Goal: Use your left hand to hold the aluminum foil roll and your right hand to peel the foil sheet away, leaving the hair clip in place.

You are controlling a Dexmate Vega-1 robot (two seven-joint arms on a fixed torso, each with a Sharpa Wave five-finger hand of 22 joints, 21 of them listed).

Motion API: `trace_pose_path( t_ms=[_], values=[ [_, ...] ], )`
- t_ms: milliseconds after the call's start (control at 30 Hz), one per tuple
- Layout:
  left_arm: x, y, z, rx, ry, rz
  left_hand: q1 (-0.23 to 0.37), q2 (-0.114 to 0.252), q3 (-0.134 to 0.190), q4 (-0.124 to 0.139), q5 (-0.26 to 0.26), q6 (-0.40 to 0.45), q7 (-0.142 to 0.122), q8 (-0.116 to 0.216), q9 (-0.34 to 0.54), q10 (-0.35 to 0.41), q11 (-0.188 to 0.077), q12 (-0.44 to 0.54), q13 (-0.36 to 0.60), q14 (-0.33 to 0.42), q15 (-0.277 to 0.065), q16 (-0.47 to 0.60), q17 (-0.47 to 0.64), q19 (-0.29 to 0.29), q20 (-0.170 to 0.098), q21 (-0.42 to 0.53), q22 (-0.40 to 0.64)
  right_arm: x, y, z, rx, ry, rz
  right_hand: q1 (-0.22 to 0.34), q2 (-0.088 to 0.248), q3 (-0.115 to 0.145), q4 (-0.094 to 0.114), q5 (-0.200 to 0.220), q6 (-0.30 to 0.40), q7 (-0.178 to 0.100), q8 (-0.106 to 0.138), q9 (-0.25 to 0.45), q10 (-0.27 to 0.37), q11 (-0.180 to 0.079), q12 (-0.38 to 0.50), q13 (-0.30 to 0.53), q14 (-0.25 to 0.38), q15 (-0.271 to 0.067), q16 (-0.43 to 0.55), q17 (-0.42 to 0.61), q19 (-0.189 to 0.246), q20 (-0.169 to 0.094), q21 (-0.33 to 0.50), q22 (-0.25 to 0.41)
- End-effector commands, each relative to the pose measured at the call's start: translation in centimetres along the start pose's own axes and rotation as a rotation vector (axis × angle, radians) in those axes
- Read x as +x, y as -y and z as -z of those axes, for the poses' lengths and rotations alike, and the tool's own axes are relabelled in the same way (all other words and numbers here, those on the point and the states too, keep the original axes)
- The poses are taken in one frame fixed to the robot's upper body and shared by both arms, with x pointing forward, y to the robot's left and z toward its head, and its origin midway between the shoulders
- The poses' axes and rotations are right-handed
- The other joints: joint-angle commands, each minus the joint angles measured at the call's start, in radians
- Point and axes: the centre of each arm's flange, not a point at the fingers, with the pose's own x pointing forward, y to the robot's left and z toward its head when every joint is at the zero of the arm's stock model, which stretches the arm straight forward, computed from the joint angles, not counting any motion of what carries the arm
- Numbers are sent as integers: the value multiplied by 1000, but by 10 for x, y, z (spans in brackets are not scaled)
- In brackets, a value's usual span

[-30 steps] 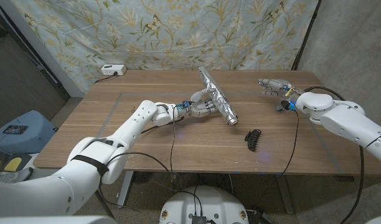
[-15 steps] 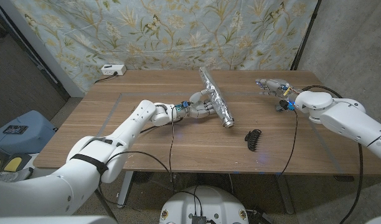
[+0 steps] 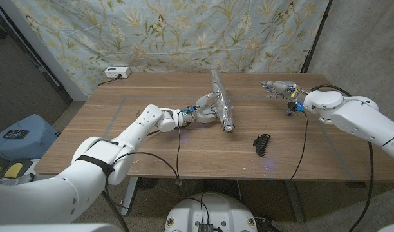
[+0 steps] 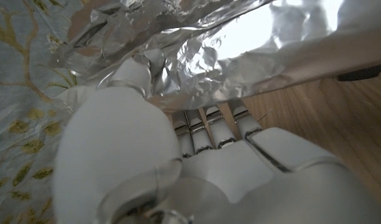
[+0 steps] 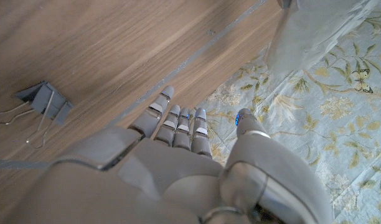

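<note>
Foil roll mid-worktop: light, crinkly, tears easily; left hand grips it, right hand spread empty, should pinch loose edge

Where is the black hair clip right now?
In the head view, the black claw-shaped hair clip lies on the wooden table, on the robot's right side near the front edge, apart from the crinkled silver aluminum foil roll.

Left hand apparently in a clasp, right hand outstretched, fingers loosely apart.
</note>
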Motion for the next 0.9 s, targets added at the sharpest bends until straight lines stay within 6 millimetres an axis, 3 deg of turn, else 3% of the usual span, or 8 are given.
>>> trace_pose_path(
  t_ms=[33, 467, 900],
  values=[
    [3, -3, -1, -3, 2, 14, -47, 49, 12, 63, -9, 29, 32, 88, 2, 30, 32, 2, 166, -7, 3, 2, 3, -2, 1, -2, 2, -3, -1, -9, -26, -18, -20, 3, 3, 6, -3, 1, 1, 6, -3, 2, 0, 6, -1, -1, 2, 9, 5, 3, 4, -4, 3, 2],
    [4, -1, -3, 20, -7, 1, -50, 53, 9, 56, -21, 28, 33, 77, -5, 20, 30, -1, 169, -12, 5, 0, 5, -6, 3, -1, 2, -17, -5, -17, -32, -18, -44, 6, -4, 7, -11, 0, 5, 23, -3, 1, 6, 19, 1, -1, 9, 27, 6, 1, 13, 14, 6, 2],
    [3, 0, -3, 41, -15, 17, -75, 42, -20, 56, -55, -34, 50, 33, -19, -37, 53, -20, 173, -52, 28, -4, 19, -34, 22, -8, 3, -23, -12, -25, -35, -2, -69, 9, -5, 9, -15, 0, 8, 32, -3, 1, 10, 27, 1, -1, 13, 36, 5, 0, 17, 21, 5, 2]
  ],
)
